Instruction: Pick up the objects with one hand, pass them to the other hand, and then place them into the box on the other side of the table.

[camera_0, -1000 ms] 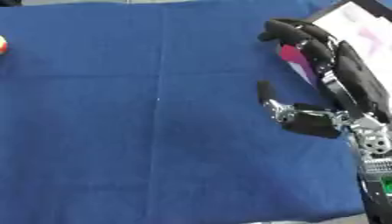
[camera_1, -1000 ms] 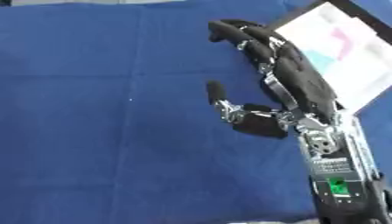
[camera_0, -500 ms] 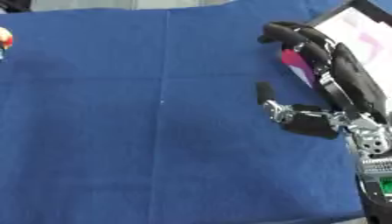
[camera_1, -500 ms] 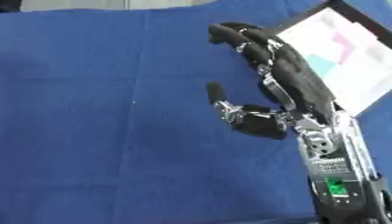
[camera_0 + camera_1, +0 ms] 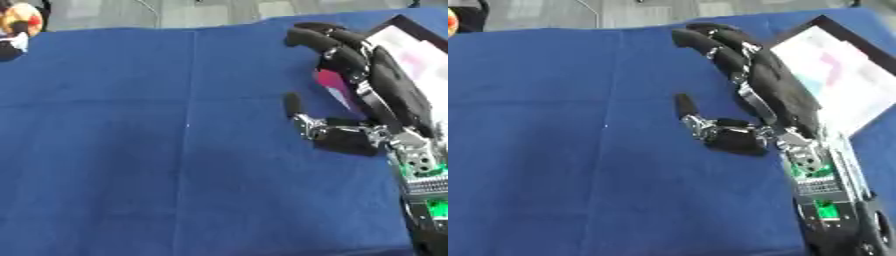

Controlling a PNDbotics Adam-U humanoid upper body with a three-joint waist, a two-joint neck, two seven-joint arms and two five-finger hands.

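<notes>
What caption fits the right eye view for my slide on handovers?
Right hand open, fingers extended over the blue cloth beside the box.

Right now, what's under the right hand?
Under the black right hand a pink object shows below its curled fingers, over the blue cloth. The hand covers the rest of it; it is not gripped.

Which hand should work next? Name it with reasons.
Probably the right hand: it hovers open over the blue cloth beside the box, a pink thing showing under its fingers. The left hand is just visible at the upper left edge.
</notes>
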